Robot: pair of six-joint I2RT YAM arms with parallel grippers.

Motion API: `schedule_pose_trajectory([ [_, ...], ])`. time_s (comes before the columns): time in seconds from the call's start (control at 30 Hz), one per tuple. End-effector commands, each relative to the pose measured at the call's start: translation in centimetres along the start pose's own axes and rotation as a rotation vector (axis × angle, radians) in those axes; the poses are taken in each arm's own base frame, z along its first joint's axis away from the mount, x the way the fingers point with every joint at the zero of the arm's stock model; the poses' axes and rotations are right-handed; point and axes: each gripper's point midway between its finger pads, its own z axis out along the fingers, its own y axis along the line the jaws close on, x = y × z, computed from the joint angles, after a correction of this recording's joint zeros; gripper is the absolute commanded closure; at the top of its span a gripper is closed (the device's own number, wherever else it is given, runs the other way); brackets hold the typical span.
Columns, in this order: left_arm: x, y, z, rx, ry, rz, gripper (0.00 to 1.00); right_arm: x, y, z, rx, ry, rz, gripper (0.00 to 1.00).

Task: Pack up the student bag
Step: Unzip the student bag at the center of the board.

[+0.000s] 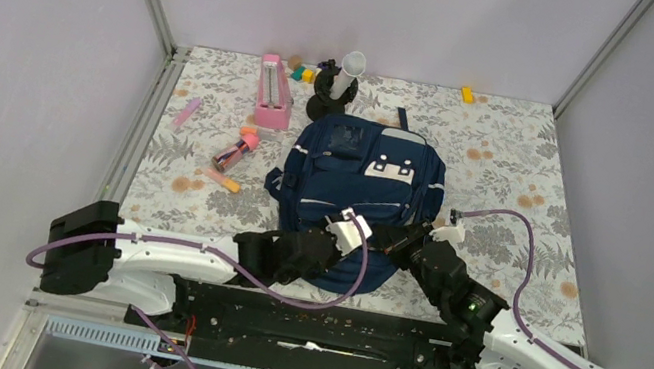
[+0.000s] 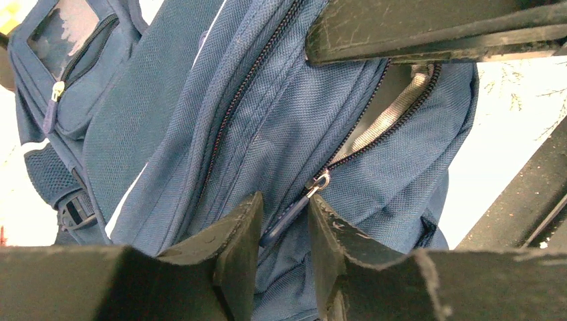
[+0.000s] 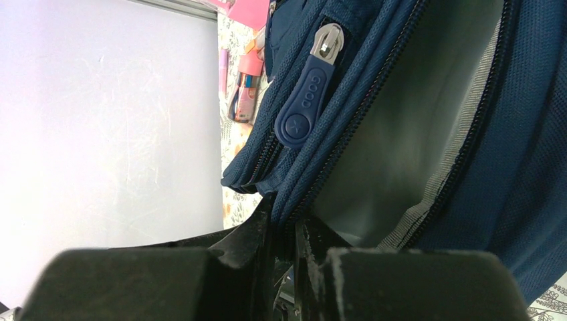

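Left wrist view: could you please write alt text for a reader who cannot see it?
The left end effector, fingers apart, straddles a blue zipper pull on the navy student bag. Beyond the pull, the zipper stands partly open, showing light grey lining.

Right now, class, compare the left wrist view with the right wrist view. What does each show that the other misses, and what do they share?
Only the left wrist view: a zip pull lying between the left fingers, plus a front pocket. Only the right wrist view: a navy pull tab marked GOOD, the right fingers pinching the opening's edge, and pink items beyond the bag. Both: the student bag, partly unzipped, with grey lining showing.
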Motion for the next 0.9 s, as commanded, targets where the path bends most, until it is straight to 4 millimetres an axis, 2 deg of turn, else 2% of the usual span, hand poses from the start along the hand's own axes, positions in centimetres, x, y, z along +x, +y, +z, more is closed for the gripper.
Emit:
schedule_pose_trajectory([
  [0.0, 0.4, 2.1, 0.1, -0.118, 0.009, 0.068, 0.68, -2.4, 2.9, -0.3, -0.086, -0.096, 0.066, 1.00],
  [0.13, 0.3, 2.1, 0.1, -0.127, 0.015, 0.104, 0.91, -2.4, 2.8, -0.2, -0.083, -0.096, 0.065, 1.00],
  [0.27, -0.2, 1.6, -0.3, -0.124, 0.008, 0.111, 0.99, -2.5, 2.7, -0.3, -0.083, -0.101, 0.068, 1.00],
  [0.47, -1.2, 0.9, -1.6, -0.104, 0.005, 0.097, 1.00, -2.8, 2.4, -0.3, -0.077, -0.123, 0.063, 1.00],
  [0.57, -1.0, 0.2, -2.3, -0.060, 0.027, 0.096, 1.00, -3.3, 2.1, -0.4, -0.071, -0.147, 0.059, 1.00],
  [0.7, -0.2, 0.4, -3.0, -0.050, 0.050, 0.110, 1.00, -3.6, 1.9, -0.4, -0.068, -0.164, 0.052, 1.00],
  [0.87, 1.8, 0.7, -3.2, -0.066, 0.086, 0.086, 1.00, -3.7, 1.9, -0.4, -0.068, -0.169, 0.053, 1.00],
])
